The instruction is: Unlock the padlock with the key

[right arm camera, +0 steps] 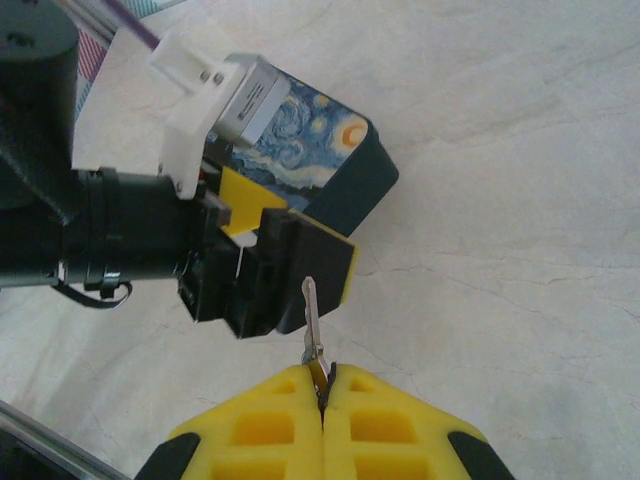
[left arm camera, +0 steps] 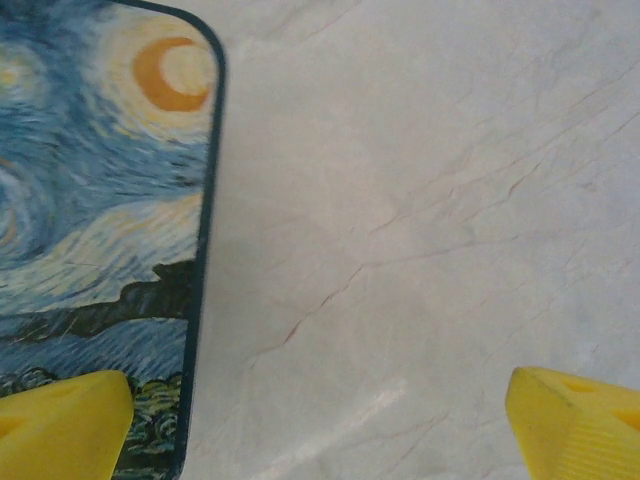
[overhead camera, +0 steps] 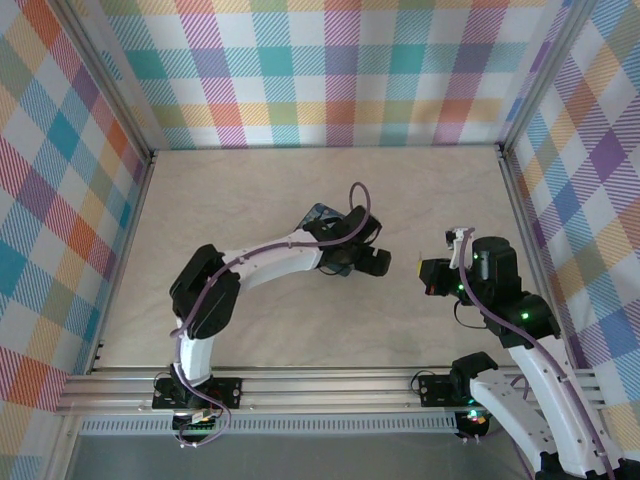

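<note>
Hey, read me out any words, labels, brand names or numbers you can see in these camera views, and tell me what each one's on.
None can be read.
Painted tin: swirling night-sky print with a crescent moon, no words.
Key pinched in the right gripper: any stamp is too small to tell.
Plaid walls: pattern only, no lettering.

One starry-night tin, one small silvery key, two robot arms, one marbled table.

Starry-night tin box on pale marbled table, plaid walls
</note>
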`<action>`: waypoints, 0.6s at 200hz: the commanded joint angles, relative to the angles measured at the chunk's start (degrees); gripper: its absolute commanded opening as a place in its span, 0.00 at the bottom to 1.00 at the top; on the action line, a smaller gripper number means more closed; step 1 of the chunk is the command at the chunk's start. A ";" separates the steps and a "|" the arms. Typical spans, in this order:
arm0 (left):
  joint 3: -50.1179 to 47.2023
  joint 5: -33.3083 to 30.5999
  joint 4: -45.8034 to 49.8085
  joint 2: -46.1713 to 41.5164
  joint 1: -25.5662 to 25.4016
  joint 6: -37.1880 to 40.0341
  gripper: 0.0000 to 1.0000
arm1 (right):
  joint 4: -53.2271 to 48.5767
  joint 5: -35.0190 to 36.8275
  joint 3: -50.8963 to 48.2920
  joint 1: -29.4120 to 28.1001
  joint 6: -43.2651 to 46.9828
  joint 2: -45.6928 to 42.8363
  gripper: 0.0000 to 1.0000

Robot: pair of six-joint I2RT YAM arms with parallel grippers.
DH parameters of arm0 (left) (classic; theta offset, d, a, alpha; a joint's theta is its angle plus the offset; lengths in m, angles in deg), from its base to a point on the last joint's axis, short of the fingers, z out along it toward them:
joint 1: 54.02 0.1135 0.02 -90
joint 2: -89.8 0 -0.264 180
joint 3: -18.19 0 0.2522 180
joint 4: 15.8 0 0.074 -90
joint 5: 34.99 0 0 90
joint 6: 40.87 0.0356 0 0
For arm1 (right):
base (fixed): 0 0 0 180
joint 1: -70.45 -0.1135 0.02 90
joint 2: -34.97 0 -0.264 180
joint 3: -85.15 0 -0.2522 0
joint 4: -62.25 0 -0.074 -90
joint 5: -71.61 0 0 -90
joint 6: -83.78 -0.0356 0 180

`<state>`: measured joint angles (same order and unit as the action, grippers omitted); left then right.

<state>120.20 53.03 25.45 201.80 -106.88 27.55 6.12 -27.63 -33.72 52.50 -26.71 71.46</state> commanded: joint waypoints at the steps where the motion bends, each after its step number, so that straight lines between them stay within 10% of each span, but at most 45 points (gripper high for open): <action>1: 3.13 1.89 0.47 2.56 -0.40 1.20 0.96 | -1.24 0.80 0.64 0.30 0.18 -1.15 0.00; 120: -15.47 -1.06 -10.90 -20.01 2.47 0.77 0.99 | 5.01 -6.91 -4.23 0.33 -0.51 -2.57 0.00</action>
<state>110.80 52.98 21.71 189.85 -106.09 28.99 7.52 -30.66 -36.32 52.50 -26.71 69.36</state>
